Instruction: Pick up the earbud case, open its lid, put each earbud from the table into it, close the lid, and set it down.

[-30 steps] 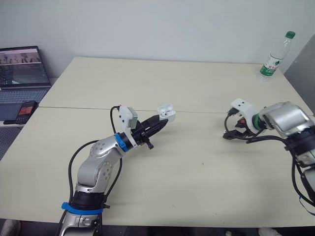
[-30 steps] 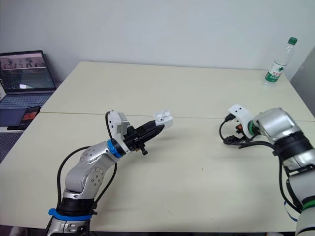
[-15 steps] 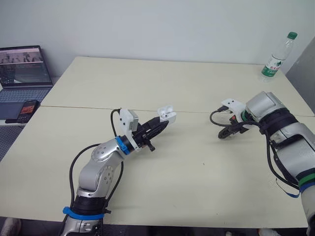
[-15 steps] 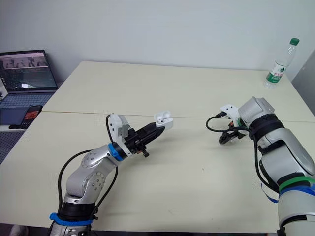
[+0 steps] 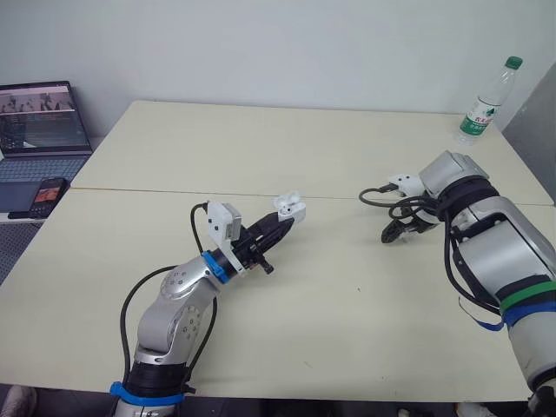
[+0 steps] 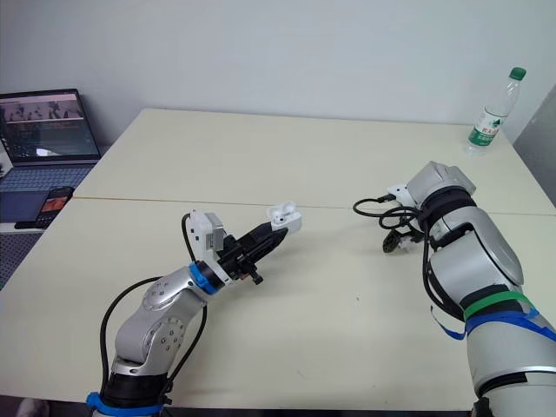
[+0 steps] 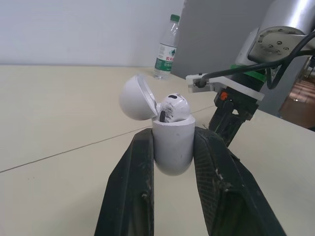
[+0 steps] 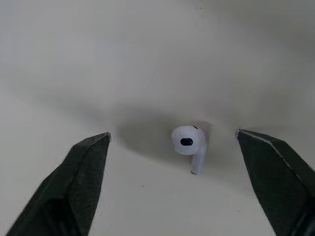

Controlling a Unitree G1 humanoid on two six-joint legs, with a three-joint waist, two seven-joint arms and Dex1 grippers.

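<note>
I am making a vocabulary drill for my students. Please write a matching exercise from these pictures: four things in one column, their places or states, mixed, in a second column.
Things
1. earbud case
2. loose earbud
3. water bottle
4. laptop

Places or states
A. lies on the table, in front of the open right gripper
B. stands at the table's far right corner
C. held in the left gripper, lid open
D. beside the table, on the robot's left, screen lit

Pairs: 1-C, 2-A, 3-B, 4-D
</note>
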